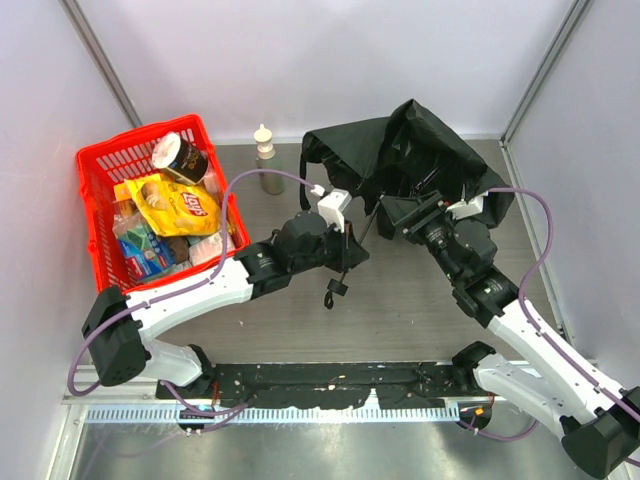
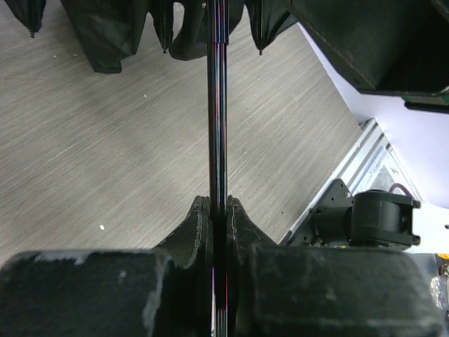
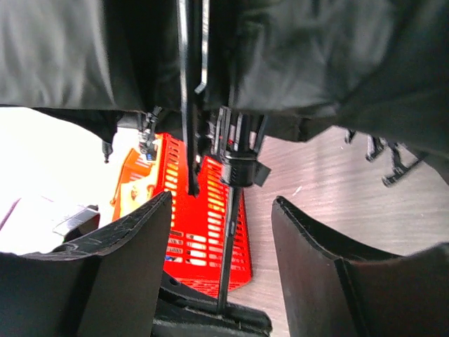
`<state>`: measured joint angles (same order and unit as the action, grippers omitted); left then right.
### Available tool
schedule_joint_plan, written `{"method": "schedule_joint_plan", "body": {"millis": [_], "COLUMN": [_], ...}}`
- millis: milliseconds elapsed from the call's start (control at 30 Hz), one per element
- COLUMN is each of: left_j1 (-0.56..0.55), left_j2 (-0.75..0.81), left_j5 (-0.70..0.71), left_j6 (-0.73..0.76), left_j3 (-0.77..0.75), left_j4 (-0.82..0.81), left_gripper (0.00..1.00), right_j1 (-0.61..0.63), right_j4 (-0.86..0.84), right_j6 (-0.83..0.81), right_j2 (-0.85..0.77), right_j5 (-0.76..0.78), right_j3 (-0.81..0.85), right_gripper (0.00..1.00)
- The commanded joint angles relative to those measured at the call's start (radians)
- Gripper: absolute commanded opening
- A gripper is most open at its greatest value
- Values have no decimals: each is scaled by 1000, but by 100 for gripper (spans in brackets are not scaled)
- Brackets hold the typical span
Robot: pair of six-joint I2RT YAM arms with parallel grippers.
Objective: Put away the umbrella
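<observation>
Black umbrella (image 1: 400,150): one. Red basket (image 1: 135,137): one.

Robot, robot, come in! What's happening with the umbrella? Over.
Left gripper shut on umbrella shaft. Right gripper open, straddling shaft near canopy. Canopy loose, not folded. Red basket well aside, nothing blocking.

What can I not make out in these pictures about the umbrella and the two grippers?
Left wrist view: the handle end of the umbrella, hidden behind the left gripper, which is shut on the shaft.
Right wrist view: the canopy's outline, cut off by the top edge beyond the open right gripper.
Top view: the right gripper's fingertips, dark against the dark canopy; the left gripper's fingertips, dark against the dark shaft.
</observation>
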<state>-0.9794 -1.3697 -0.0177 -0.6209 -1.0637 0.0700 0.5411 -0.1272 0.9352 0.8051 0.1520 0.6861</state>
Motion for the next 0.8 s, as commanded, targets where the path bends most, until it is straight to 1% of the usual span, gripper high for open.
{"method": "schedule_joint_plan", "body": {"millis": [0, 33, 67, 133, 167, 267, 333, 433, 500, 600, 700, 767], "left_j1": [2, 4, 4, 2, 2, 2, 2, 2, 2, 2, 2, 2], "left_j2": [21, 18, 12, 1, -3, -12, -8, 3, 15, 40, 40, 41], "left_j5": [84, 91, 91, 79, 73, 58, 47, 42, 51, 56, 22, -28], "left_j6": [43, 41, 41, 39, 36, 33, 32, 38, 39, 62, 72, 69], "left_j3": [-58, -59, -61, -62, -61, -61, -59, -48, -41, -25, -35, -32], "left_j4": [-101, -98, -95, -96, -101, -105, -105, -101, -90, -95, -78, -81], "left_gripper": [0, 0, 0, 0, 0, 0, 0, 0, 0, 0, 0, 0], "right_j1": [8, 8, 7, 8, 10, 14, 14, 13, 14, 13, 14, 13], "right_j4": [121, 121, 118, 150, 184, 169, 166, 133, 77, 77, 61, 31], "right_j6": [98, 111, 114, 105, 108, 113, 99, 108, 143, 157, 142, 120], "right_j2": [-33, -34, -21, 26, 45, 109, 146, 198, 221, 256, 267, 270], "right_j5": [67, 75, 72, 64, 73, 103, 148, 123, 95, 96, 103, 103], "right_j3": [55, 61, 73, 131, 148, 187, 213, 233, 225, 234, 231, 227], "right_gripper": [66, 68, 77, 78, 78, 76, 75, 70, 67, 67, 65, 65]}}
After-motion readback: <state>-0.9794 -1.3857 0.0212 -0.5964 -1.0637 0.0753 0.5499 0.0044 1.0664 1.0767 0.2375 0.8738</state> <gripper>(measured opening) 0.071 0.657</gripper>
